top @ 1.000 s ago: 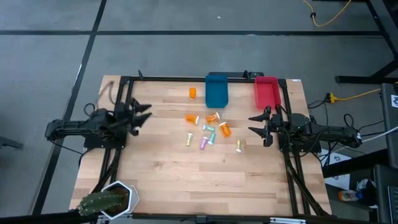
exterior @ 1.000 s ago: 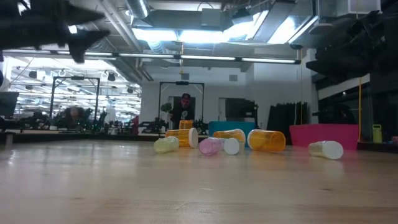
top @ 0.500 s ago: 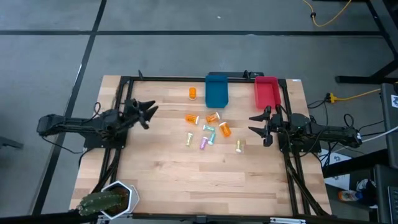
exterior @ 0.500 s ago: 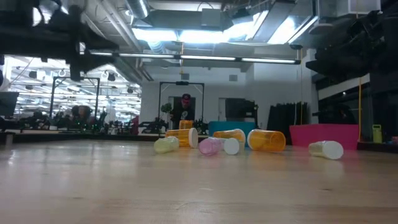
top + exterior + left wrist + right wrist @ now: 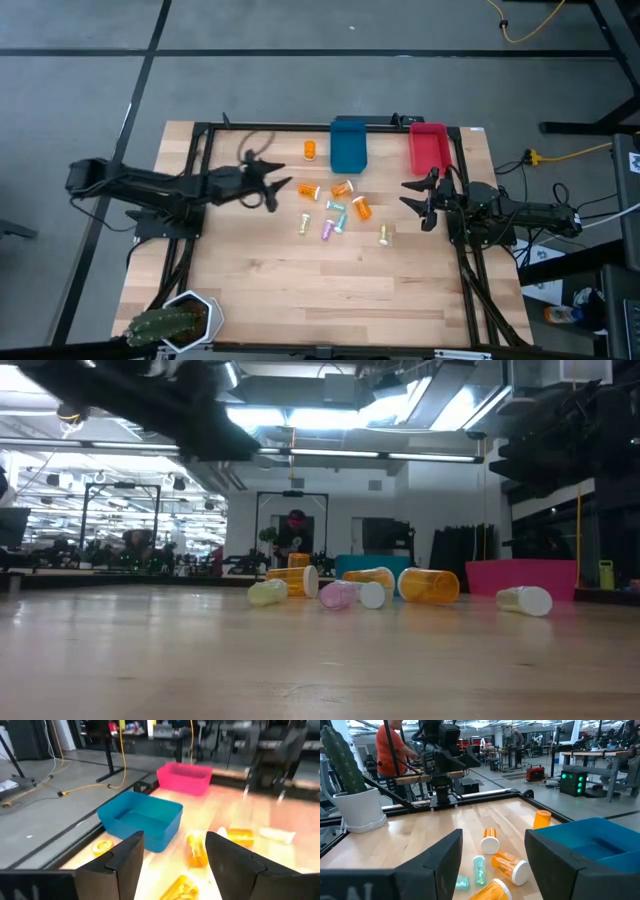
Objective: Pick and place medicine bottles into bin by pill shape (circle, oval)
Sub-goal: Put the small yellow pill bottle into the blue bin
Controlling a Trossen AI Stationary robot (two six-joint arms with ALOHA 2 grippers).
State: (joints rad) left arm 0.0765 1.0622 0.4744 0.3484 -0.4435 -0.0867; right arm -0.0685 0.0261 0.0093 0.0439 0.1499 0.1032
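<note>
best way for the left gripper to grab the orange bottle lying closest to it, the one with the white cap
Judging by its pose, grip the orange bottle across the middle of its cylindrical body, not the white cap. It lies on its side on the table, so come straight down from above with the fingers straddling its width. The left gripper is open beside it, on the side away from the other bottles, so that approach looks unobstructed.

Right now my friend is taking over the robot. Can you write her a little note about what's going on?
Left gripper: open, empty, reaching over the table toward the medicine bottles.
Right gripper: open, empty, waiting at the right side.
Bottles: all lying loose mid-table, one orange bottle apart beside the blue bin.
Done: nothing visibly sorted; the pink bin looks empty.
Left: pick up every bottle and sort it.
</note>
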